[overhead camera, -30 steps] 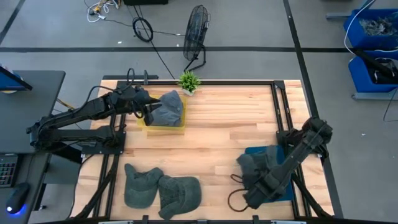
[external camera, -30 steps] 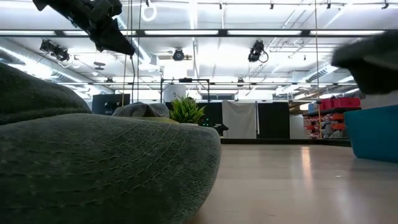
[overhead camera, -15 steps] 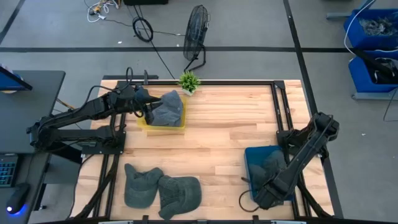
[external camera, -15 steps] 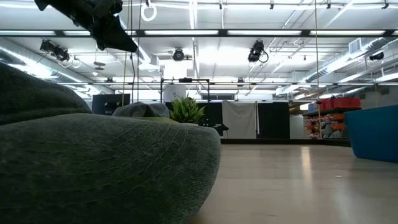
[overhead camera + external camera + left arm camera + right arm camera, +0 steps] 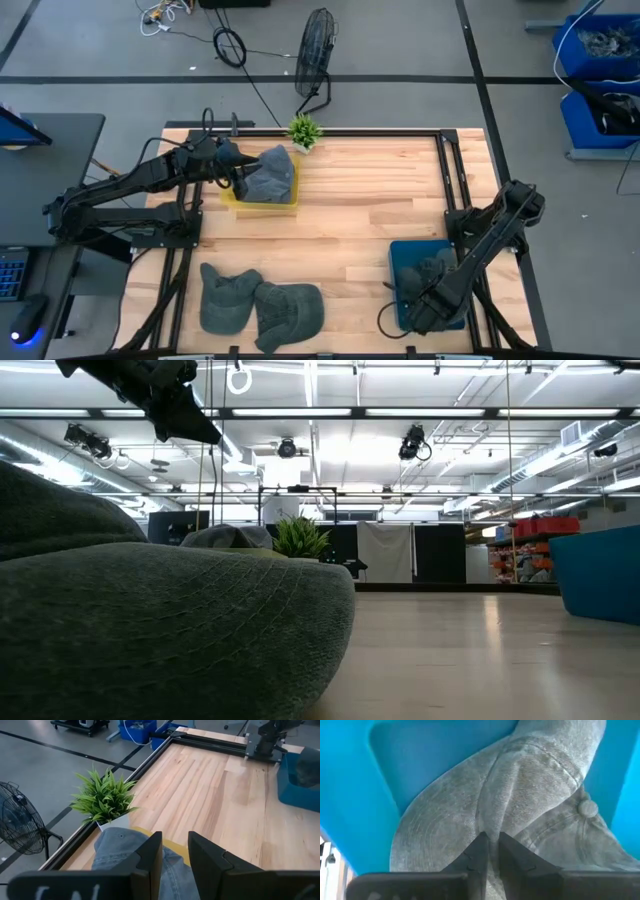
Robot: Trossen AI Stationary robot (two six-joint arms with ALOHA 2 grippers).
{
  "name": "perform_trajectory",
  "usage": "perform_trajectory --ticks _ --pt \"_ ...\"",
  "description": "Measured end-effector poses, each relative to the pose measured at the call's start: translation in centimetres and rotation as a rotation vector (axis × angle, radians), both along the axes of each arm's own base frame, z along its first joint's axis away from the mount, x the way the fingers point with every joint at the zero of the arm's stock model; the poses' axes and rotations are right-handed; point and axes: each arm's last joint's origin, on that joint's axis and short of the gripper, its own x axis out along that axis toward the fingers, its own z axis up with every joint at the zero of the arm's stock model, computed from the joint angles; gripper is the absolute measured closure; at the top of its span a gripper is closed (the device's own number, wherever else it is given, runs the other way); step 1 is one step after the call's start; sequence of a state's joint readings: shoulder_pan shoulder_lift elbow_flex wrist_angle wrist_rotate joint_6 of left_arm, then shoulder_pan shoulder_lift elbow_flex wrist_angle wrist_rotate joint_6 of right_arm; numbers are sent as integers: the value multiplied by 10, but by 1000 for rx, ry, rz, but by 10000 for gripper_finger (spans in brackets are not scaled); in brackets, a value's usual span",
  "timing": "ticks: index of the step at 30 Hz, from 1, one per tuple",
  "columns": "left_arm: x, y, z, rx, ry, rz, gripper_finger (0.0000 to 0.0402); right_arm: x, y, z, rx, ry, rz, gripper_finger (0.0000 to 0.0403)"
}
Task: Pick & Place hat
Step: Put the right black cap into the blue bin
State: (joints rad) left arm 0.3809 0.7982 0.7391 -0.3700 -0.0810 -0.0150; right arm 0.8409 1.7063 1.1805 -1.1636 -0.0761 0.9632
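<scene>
A grey hat [image 5: 432, 272] lies inside the blue bin [image 5: 402, 262] at the near right. My right gripper [image 5: 430, 292] points down into the bin, its fingers shut on the hat [image 5: 520, 795]. At the far left a second grey hat [image 5: 270, 172] sits in a yellow bin [image 5: 262, 205]. My left gripper [image 5: 175, 845] hovers open just left of and above that hat [image 5: 117, 851], touching nothing. Two more grey hats [image 5: 225, 295] [image 5: 292, 310] rest on the table at the near left. My right gripper pinches a raised fold of the hat's crown [image 5: 487, 822] between its two fingertips, which stand only a narrow gap apart. The fingers come from above, pointing down. The hat rests on the blue bin's floor, its brim [image 5: 430, 835] spread out beside the fingers.
A small potted plant [image 5: 303, 130] stands at the table's far edge beside the yellow bin. The low view is filled at the left by a near hat [image 5: 150, 630]; the blue bin's wall [image 5: 600, 575] shows at its right. Bare wood lies in the table's middle.
My right gripper has gone down and toward the table's near edge, turning at the wrist. The grey hat, which hung over the blue bin's left side, has come down with it and now lies inside the bin.
</scene>
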Motion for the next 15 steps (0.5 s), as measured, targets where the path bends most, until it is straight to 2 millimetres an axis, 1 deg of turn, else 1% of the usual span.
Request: perform_trajectory --ticks 2,5,7,10,15 --pt "0 0 0 1 -2 0 303 6 -5 0 20 8 17 362" --pt "0 0 0 1 -2 0 303 13 -11 0 90 60 58 387" --pt "0 0 0 1 -2 0 303 15 -16 2 141 107 55 396" --pt "0 0 0 2 -2 0 303 18 -24 10 192 125 5 393" --pt "0 0 0 2 -2 0 303 25 -37 24 225 55 -87 399"
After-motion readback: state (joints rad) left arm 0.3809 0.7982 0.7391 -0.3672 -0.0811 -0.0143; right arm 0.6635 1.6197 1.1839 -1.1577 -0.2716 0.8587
